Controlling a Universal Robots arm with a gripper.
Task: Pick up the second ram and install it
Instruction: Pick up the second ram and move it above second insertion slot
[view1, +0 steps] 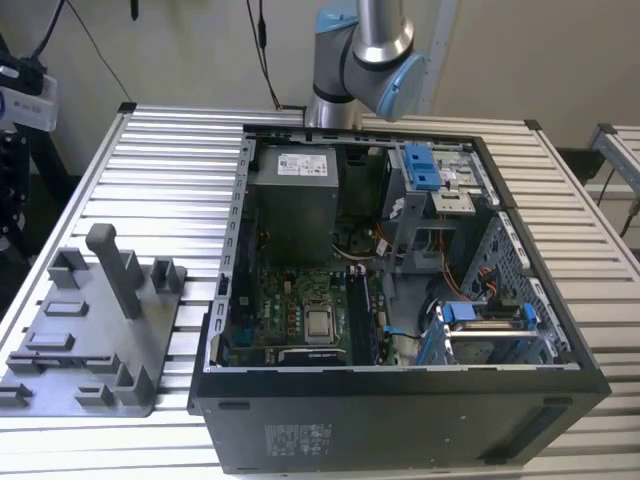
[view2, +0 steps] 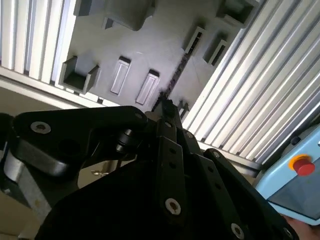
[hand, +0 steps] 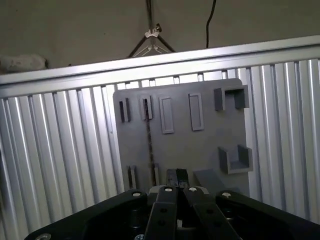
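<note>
Ram (hand: 148, 135) stands on edge in the slots of the grey tray (hand: 200, 150), a thin dark line whose long axis points at the nearby worktop (hand: 60, 150) edge. End effector (hand: 177, 177) hangs above the tray, apart from the ram, tips over the tray beside the ram's near end. Tips narrow, almost together, nothing between them; ram judged below and ahead.

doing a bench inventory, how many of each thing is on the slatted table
computer case: 1
grey fixture tray: 1
ram stick standing on edge in the tray: 1
total: 3
</note>
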